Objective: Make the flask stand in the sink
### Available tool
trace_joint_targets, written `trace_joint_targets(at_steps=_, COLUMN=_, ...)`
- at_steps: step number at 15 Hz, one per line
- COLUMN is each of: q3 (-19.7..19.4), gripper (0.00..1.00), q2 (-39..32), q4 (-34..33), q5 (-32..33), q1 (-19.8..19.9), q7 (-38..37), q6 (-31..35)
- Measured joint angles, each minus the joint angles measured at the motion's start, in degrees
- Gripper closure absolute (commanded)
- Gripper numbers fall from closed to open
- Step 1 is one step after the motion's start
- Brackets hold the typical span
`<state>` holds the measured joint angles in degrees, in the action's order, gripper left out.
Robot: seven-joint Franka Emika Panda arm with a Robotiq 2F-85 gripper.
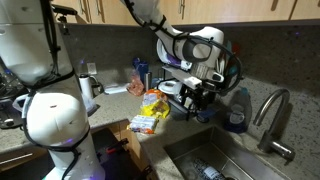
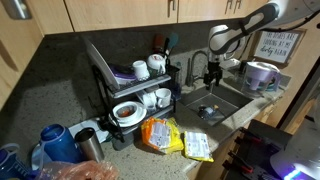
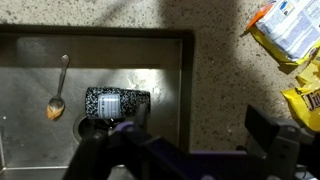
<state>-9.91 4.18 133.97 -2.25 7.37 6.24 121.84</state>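
Note:
The flask (image 3: 117, 101) has a black-and-white speckled body and lies on its side on the floor of the steel sink (image 3: 30, 130), near the drain. It also shows in both exterior views (image 1: 210, 172) (image 2: 208, 111). My gripper (image 3: 195, 135) is open and empty, high above the sink's right rim, with one finger over the flask's end and the other over the counter. In both exterior views the gripper (image 1: 195, 95) (image 2: 213, 72) hangs above the sink edge.
A spoon (image 3: 58, 92) lies in the sink left of the flask. Yellow snack bags (image 3: 285, 30) (image 1: 150, 110) lie on the speckled counter. A faucet (image 1: 272, 120) stands behind the sink. A dish rack (image 2: 130, 80) with cups stands on the counter.

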Motion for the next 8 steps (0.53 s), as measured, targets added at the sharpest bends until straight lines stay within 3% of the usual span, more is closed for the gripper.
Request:
trace_joint_targets(at_steps=3, q3=-0.9, gripper=0.0, q2=-2.3, q4=-0.2, q5=-2.0, q1=1.0, q7=2.0, q6=2.0)
trace_joint_targets(at_steps=8, q3=-3.4, gripper=0.0, q2=-8.0, q4=-2.6, q5=-13.2, q1=4.9, q7=14.9, q6=3.2)
